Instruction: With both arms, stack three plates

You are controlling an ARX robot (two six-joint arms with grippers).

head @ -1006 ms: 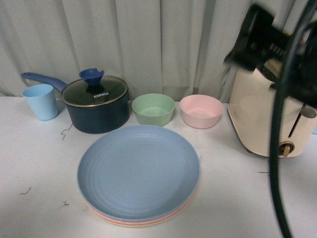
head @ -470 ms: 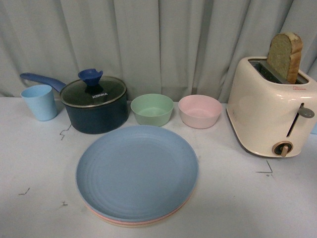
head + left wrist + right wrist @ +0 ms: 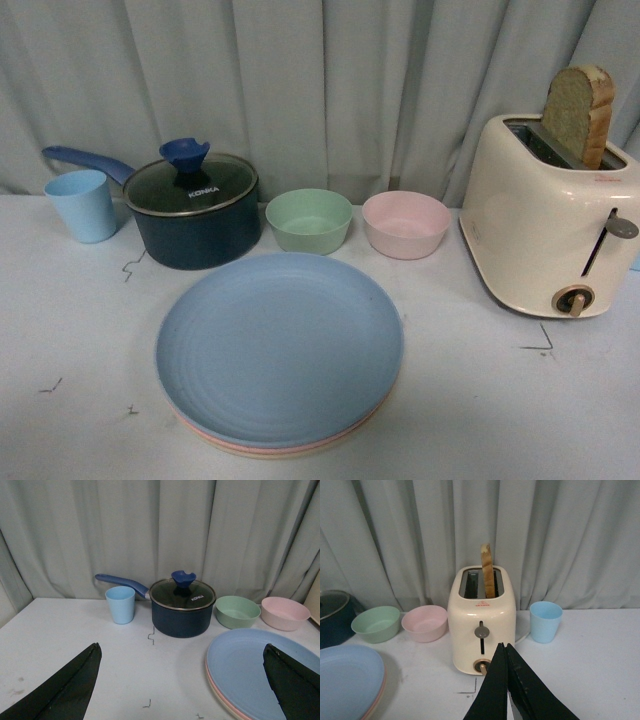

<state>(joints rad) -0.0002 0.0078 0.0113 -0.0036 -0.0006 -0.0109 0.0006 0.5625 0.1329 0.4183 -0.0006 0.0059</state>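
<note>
Three plates lie stacked at the table's front middle. The light blue plate is on top, and only the rims of the pink plate and the cream plate show under it. Neither arm appears in the front view. In the left wrist view my left gripper is open, and its black fingers hang wide apart above the table, one over the blue plate. My right gripper is shut on nothing, in front of the toaster, with the plate stack off to its side.
Behind the stack stand a dark blue lidded pot, a light blue cup, a green bowl and a pink bowl. A cream toaster with a bread slice is at the right. Another blue cup stands beyond it.
A second ago the right arm and its cable covered the toaster at the upper right of the front view. It has since left that view. The plate stack has not moved.
</note>
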